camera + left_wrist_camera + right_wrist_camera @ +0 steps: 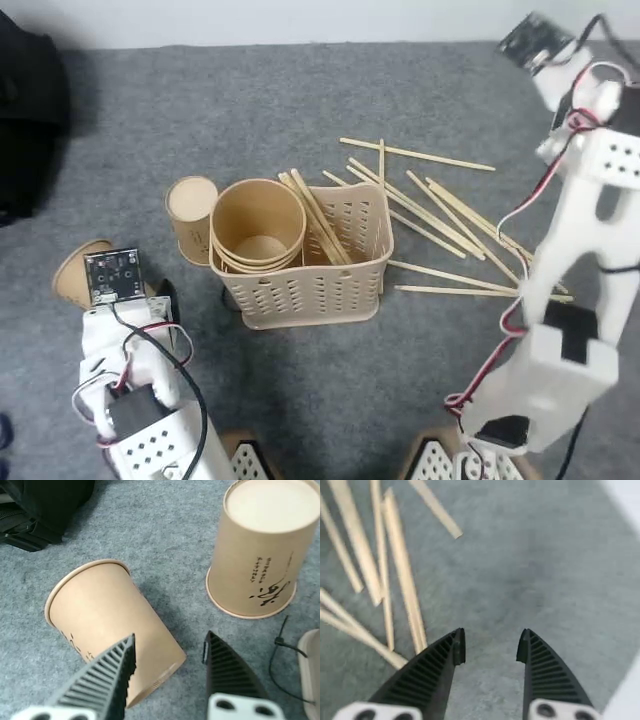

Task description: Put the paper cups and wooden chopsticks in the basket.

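A paper cup point(107, 620) lies on its side on the grey carpet; it is also at the left in the high view point(73, 272). My left gripper point(170, 650) hangs open just above it, one finger over the cup's wall and the other beside its base. A second cup point(260, 550) stands upside down next to the basket point(310, 285). Stacked cups point(258, 228) and a few chopsticks point(322, 218) are inside the basket. Loose wooden chopsticks point(450, 215) lie right of it. My right gripper point(490, 647) is open over bare carpet beside several chopsticks point(402, 580).
A black bag point(25, 110) sits at the far left, close to the lying cup. The carpet's far edge meets a white wall point(300, 18). The right arm point(570, 250) stretches over the loose chopsticks. Bare carpet lies in front of the basket.
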{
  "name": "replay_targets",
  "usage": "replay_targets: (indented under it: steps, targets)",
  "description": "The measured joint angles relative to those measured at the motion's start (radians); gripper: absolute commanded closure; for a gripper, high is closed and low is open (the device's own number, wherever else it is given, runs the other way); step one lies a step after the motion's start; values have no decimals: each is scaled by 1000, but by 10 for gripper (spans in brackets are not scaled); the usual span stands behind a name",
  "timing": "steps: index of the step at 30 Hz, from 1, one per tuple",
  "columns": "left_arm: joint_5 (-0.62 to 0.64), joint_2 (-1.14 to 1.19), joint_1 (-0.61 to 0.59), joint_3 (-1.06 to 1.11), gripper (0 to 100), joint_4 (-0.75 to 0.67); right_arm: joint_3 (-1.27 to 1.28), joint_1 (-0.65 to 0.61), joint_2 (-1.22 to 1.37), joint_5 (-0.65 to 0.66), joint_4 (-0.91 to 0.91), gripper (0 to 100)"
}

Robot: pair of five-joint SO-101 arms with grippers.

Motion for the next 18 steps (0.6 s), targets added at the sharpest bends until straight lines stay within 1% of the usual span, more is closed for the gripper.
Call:
replay_targets:
  steps: [8, 14, 18]
  targets:
    - [0, 0, 0, 0, 794, 0, 0, -2, 238, 135, 38, 819]
    - [0, 0, 2, 0, 794, 0, 0, -8, 336, 166, 40, 819]
    - [0, 0, 2, 0, 794, 0, 0, -44, 411, 167, 35, 819]
